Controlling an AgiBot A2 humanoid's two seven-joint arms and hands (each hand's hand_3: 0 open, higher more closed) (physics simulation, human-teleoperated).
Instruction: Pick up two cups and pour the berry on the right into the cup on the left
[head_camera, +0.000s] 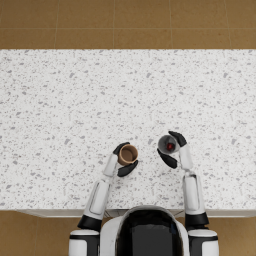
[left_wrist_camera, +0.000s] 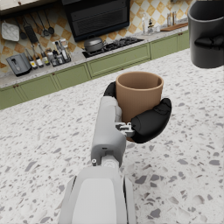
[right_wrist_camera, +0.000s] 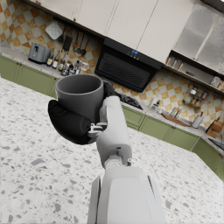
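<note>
We grip the brown cup (head_camera: 128, 154) in our left hand (head_camera: 123, 160), the berry-holding grey cup (head_camera: 168, 144) at its three o'clock in our right hand (head_camera: 172, 149), both upright before pouring.

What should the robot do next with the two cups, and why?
Probably bring the grey cup over the brown cup and begin tipping it. The right hand holds the grey cup upright with the red berry inside, the left hand holds the brown cup upright, and the cups are apart, so pouring now would likely miss.
</note>
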